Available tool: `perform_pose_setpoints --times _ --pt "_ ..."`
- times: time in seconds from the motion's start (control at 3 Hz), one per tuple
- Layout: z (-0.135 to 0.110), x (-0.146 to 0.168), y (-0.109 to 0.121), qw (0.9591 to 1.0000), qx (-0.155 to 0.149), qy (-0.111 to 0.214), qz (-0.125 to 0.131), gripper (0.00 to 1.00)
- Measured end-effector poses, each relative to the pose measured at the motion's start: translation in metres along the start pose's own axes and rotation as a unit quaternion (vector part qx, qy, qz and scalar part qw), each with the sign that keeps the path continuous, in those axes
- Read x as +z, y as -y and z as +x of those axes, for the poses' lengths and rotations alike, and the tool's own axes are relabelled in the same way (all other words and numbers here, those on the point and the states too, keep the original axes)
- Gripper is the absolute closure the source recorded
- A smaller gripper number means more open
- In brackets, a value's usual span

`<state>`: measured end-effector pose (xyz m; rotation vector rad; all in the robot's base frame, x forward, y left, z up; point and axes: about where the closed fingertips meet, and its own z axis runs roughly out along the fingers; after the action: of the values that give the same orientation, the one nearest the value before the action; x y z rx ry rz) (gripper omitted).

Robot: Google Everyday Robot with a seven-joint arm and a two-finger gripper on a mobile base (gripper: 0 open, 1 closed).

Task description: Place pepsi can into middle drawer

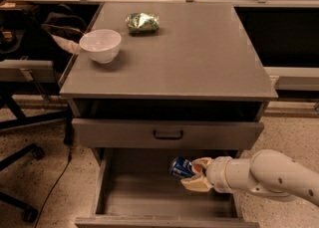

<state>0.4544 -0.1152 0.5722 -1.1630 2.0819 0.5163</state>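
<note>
The pepsi can (181, 167), blue with a silver end, is tilted on its side between the fingers of my gripper (192, 174). The gripper is shut on it and comes in from the right on a white arm. It holds the can over the right half of the open middle drawer (144, 194), a little above the grey floor. The drawer is pulled out below a closed drawer front with a dark handle (168, 134).
A white bowl (100, 45) and a shiny green can sit on the cabinet top (199, 53). A dark open slot lies under the top. Office chair legs (20, 152) and a cable (60, 182) are on the floor at the left.
</note>
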Motion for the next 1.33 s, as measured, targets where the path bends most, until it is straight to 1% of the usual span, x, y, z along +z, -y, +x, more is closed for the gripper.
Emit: perform_pose_setpoints --times 0.33,0.67,1.0,1.33 --pt "0.01 0.012 0.003 0.9998 0.01 -0.014 -0.005 1.0" --pt "0.025 0.024 0.004 0.9991 0.022 -0.035 -0.01 1.0" --pt "0.046 0.043 0.005 0.9966 0.039 -0.069 -0.022 1.0" --pt "0.059 0.053 0.004 0.9945 0.05 -0.088 -0.028 1.0"
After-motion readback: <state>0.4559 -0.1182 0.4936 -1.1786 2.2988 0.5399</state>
